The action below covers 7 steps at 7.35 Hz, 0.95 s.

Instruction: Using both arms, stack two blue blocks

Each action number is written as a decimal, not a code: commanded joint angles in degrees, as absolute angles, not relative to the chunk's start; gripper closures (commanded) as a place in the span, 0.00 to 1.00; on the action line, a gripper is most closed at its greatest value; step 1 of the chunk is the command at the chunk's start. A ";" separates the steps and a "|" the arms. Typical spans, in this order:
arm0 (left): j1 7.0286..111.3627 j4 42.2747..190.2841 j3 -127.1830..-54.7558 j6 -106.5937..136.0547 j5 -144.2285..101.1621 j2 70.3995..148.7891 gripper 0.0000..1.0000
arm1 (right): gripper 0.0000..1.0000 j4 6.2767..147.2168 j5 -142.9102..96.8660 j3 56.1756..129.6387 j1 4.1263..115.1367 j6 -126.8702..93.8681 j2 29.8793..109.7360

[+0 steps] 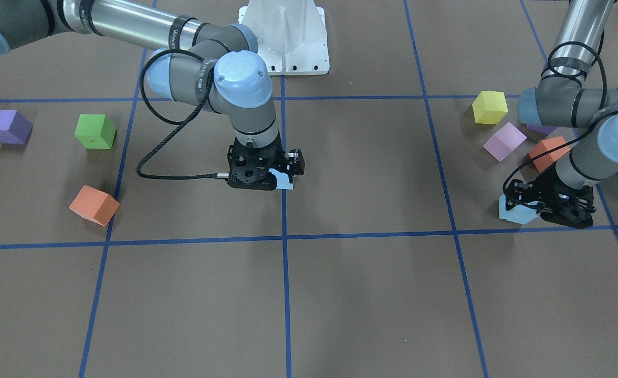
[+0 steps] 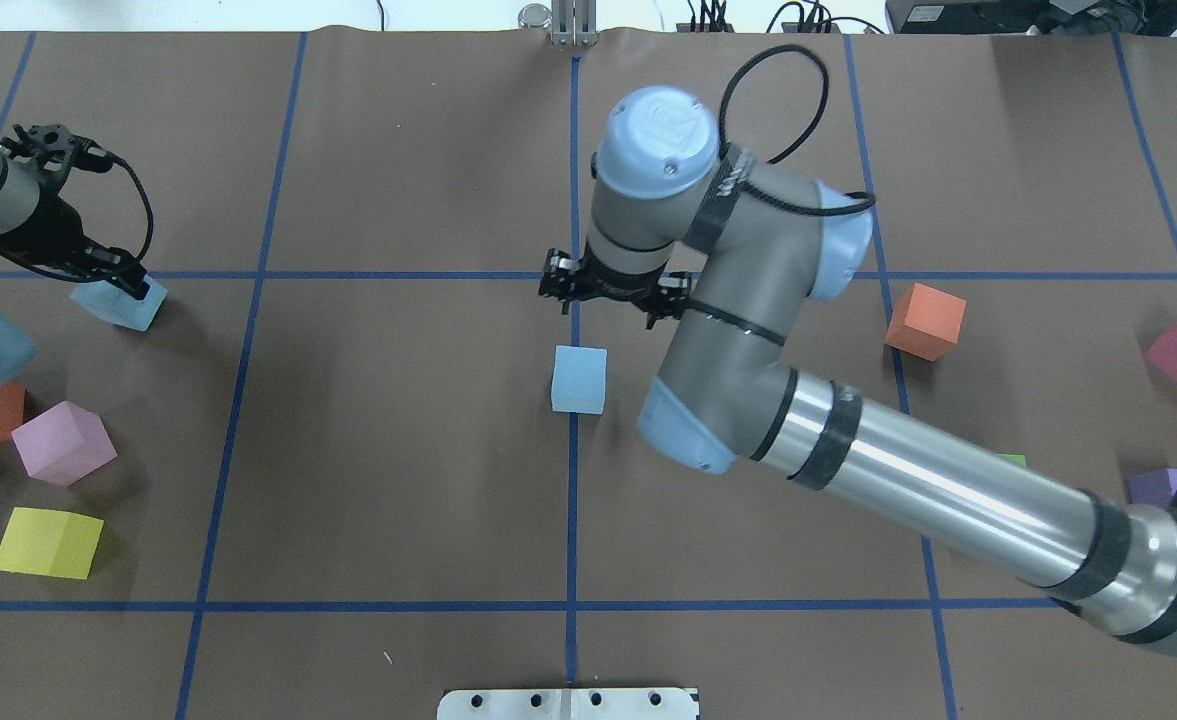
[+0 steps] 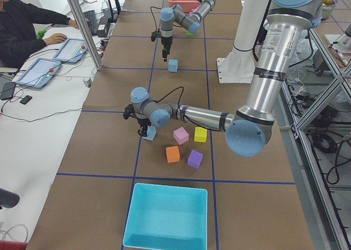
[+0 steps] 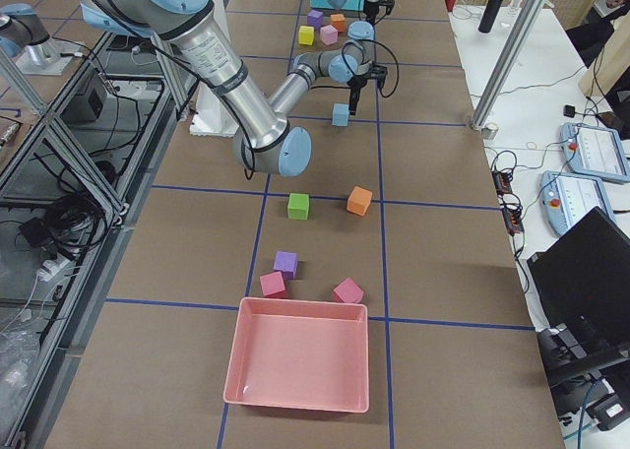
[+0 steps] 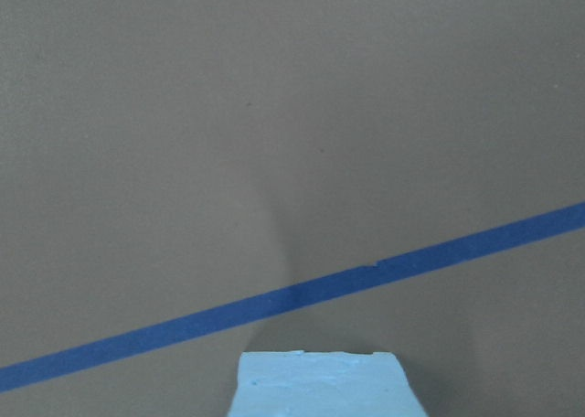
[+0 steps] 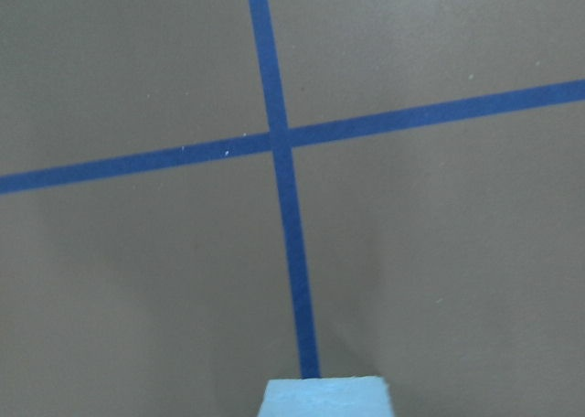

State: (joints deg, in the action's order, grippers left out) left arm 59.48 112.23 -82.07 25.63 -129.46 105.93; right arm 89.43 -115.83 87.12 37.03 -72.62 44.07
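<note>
Matt brown paper is covering the counter (image 1: 372,304), smooth blue tape (image 1: 284,294) crossing it. The blue blocks (image 2: 579,379) are looking like dull foam; the right arm (image 2: 948,490) is gleaming like brushed metal.

Pale blue blocks (image 2: 579,379) sit on brown, blue-gridded table (image 2: 398,450)

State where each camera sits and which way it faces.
Front-facing: across the table, facing the base; left arm, right arm.
Overhead: behind base, looking down; both arms.
Exterior left: table's left end; left arm nearest.
Exterior right: table's right end; right arm nearest.
Wrists: downward at tape, one blue block each; no robot parts.
Shared: exterior left view shows both blue blocks.
</note>
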 commanded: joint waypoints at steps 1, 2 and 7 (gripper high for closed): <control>60.64 96.08 -89.50 25.84 -132.80 112.12 0.52 | 0.00 99.71 -122.49 99.79 46.97 -57.74 53.48; 60.47 83.88 -94.52 28.19 -132.63 117.80 0.52 | 0.00 101.32 -125.04 102.19 52.68 -49.65 58.14; 42.47 78.22 -96.43 62.54 -124.03 135.76 0.52 | 0.00 104.42 -130.33 88.47 76.34 -7.63 63.90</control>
